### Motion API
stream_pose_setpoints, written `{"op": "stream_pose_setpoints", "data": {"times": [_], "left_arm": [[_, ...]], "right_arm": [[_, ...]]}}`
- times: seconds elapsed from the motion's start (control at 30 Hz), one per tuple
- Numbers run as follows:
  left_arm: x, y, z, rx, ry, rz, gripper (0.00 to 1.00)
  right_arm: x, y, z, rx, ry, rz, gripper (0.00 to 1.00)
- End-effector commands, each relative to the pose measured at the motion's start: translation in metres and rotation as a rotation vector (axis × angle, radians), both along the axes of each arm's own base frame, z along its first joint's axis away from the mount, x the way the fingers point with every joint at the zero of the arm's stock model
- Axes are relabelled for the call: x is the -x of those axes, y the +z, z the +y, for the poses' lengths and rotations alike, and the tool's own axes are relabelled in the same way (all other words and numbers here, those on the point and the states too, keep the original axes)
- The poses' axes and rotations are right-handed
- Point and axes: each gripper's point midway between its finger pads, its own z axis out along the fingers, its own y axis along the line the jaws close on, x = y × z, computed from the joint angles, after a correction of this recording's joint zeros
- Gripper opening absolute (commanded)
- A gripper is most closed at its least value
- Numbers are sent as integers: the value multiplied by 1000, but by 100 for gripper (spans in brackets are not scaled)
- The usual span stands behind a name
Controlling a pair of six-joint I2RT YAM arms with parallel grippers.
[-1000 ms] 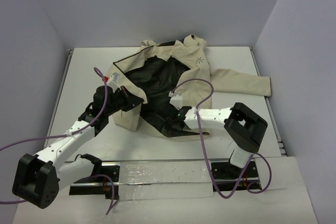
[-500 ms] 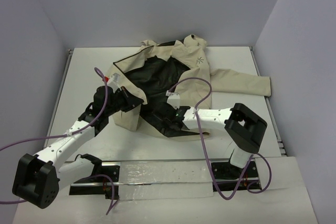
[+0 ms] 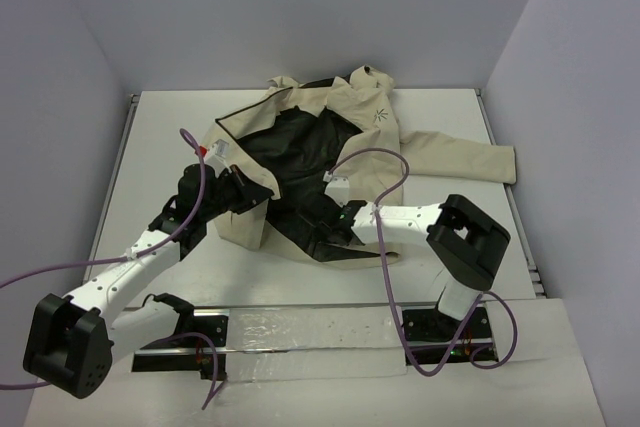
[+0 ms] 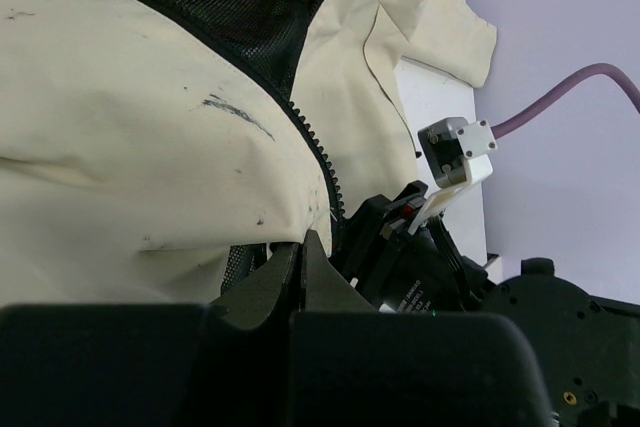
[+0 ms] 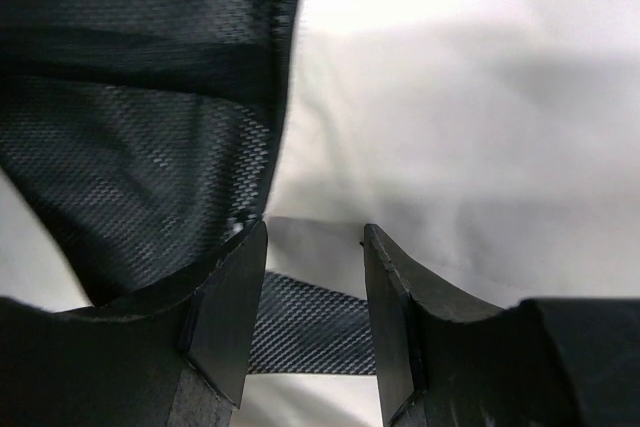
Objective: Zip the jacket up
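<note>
The jacket [image 3: 370, 137] lies open on the table, beige with its black lining [image 3: 300, 147] facing up and a small dark logo [image 3: 381, 114] on the chest. My left gripper [image 3: 247, 197] is at the left front panel's lower corner. In the left wrist view its jaws [image 4: 302, 247] are shut on the jacket's hem [image 4: 150, 127], just beside the dark zipper teeth [image 4: 318, 152]. My right gripper [image 3: 326, 231] hovers low over the bottom of the lining. In the right wrist view it [image 5: 315, 247] stands open, with a strip of black mesh [image 5: 310, 322] and beige cloth [image 5: 450, 127] below the gap.
One sleeve [image 3: 460, 157] stretches toward the right edge of the white table [image 3: 170, 127]. The two grippers are close together; the right gripper's body [image 4: 400, 267] fills the left wrist view just past the hem. A purple cable [image 3: 375, 155] loops above the jacket. Walls enclose three sides.
The right gripper has shifted slightly right over the lining's lower edge, still open. The left gripper and the jacket have not visibly moved.
</note>
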Motion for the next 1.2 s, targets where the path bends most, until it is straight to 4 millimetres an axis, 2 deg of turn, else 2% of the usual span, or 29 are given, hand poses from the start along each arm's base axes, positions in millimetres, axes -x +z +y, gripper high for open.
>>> {"op": "stream_pose_setpoints", "data": {"times": [0.0, 0.13, 0.43, 0.57, 0.67, 0.87, 1.03, 1.07, 1.1, 1.17], "left_arm": [[-4, 23, -3, 29, -17, -58, 0], [-3, 24, -3, 27, -16, -57, 0], [-4, 24, -3, 27, -14, -57, 0], [-4, 26, -3, 29, -14, -60, 0], [-3, 28, -2, 25, -11, -64, 0], [-4, 28, -2, 24, -12, -64, 0], [-4, 26, -2, 19, -12, -63, 0], [-4, 26, -1, 16, -12, -62, 0], [-4, 25, -1, 13, -12, -60, 0], [-5, 25, -1, 12, -10, -60, 0]], "right_arm": [[-4, -3, 1, -16, -23, -6, 51], [-2, -12, 3, -8, -13, 21, 51], [2, -15, 2, 8, -4, 40, 51], [4, -26, -2, 57, -15, 72, 43], [4, -27, -2, 66, -18, 75, 32], [5, -26, -5, 61, -30, 69, 26], [3, -13, -12, 58, -46, 31, 11], [2, -9, -14, 54, -52, 17, 9], [1, -1, -17, 49, -61, -2, 3], [3, 7, -21, 35, -65, -16, 0]]}}
